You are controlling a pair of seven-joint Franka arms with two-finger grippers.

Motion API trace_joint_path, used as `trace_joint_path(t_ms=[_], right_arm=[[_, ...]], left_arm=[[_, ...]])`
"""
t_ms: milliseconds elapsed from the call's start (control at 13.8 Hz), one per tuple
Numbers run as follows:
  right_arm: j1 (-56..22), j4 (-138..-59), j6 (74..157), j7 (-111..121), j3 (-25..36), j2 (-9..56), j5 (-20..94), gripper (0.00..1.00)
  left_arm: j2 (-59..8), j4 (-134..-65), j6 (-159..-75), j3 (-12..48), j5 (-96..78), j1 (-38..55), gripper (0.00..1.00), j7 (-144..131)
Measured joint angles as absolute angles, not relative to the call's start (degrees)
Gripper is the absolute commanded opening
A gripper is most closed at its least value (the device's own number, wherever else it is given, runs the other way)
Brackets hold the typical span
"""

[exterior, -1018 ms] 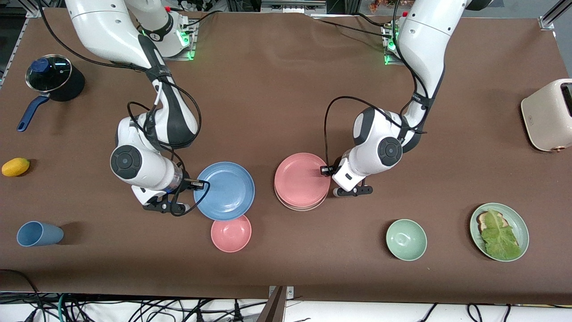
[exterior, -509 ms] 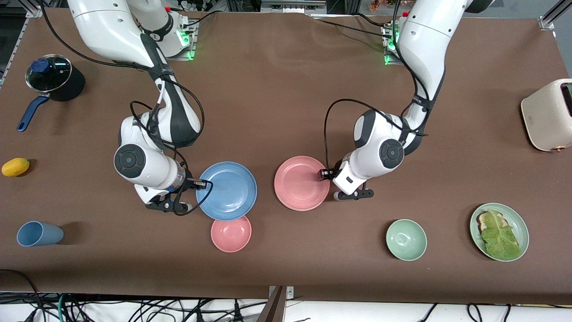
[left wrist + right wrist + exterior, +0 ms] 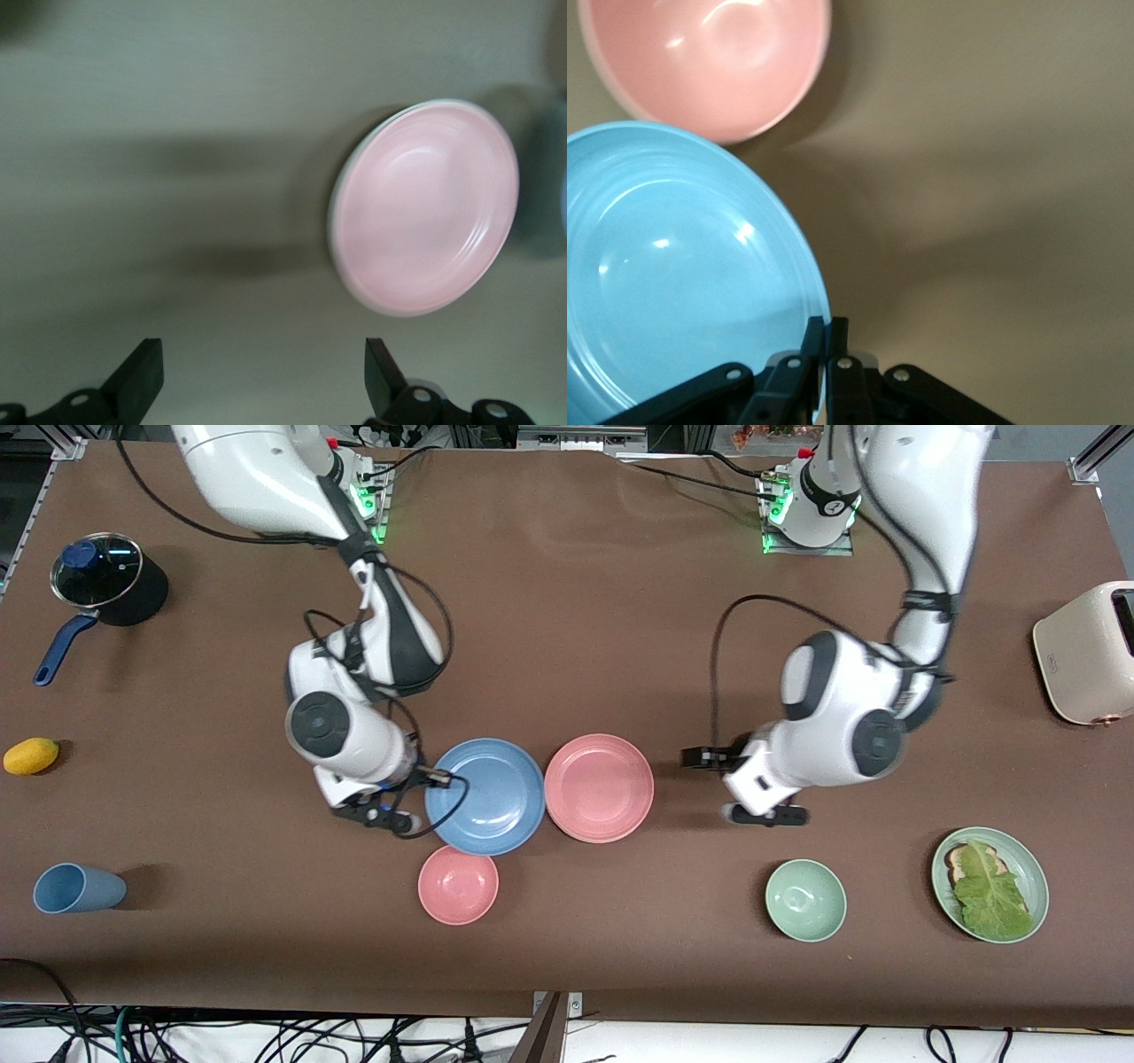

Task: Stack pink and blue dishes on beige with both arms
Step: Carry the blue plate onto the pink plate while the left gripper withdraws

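Note:
The salmon pink plate [image 3: 599, 786] lies at mid-table on the beige plate, of which only a pale rim [image 3: 334, 212] shows in the left wrist view. My left gripper [image 3: 700, 759] hangs open and empty beside the pink plate [image 3: 425, 208], toward the left arm's end, clear of it. My right gripper [image 3: 440, 779] is shut on the rim of the sky blue plate [image 3: 485, 795], holding it just beside the pink plate on the right arm's side. In the right wrist view the fingers [image 3: 827, 332] pinch the blue plate's [image 3: 673, 274] edge.
A small pink bowl [image 3: 458, 885] sits just nearer the camera than the blue plate. A blue cup [image 3: 78, 888], lemon [image 3: 31, 755] and lidded pot [image 3: 106, 584] are toward the right arm's end. A green bowl [image 3: 805, 900], a green plate with toast and lettuce [image 3: 990, 883] and a cream toaster [image 3: 1085, 653] are toward the left arm's end.
The left gripper set the pink plate on the beige one, let go and drew away toward its own end. The right arm carried the blue plate toward the pink plate.

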State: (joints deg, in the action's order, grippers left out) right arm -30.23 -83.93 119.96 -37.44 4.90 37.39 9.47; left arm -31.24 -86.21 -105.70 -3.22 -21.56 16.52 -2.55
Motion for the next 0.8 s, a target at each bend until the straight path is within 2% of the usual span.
trace_joint_path(t_ms=[291, 436, 800], right_arm=[[-35.6, -82.2, 121.7, -49.5, 4.9, 37.6, 9.5, 0.0], [-37.6, -81.9, 125.0, -54.2, 4.8, 38.4, 9.5, 0.0], [-42.2, -78.7, 129.1, -63.4, 4.8, 42.7, 9.5, 0.0]], left_arm=[[-29.5, -81.0, -94.0, -3.5, -17.0, 6.1, 1.0, 9.3], [-28.2, -79.5, -92.0, -3.5, -11.6, 3.6, 1.0, 13.0], [-20.9, -78.6, -89.8, -2.3, 0.2, 4.1, 1.0, 13.7]])
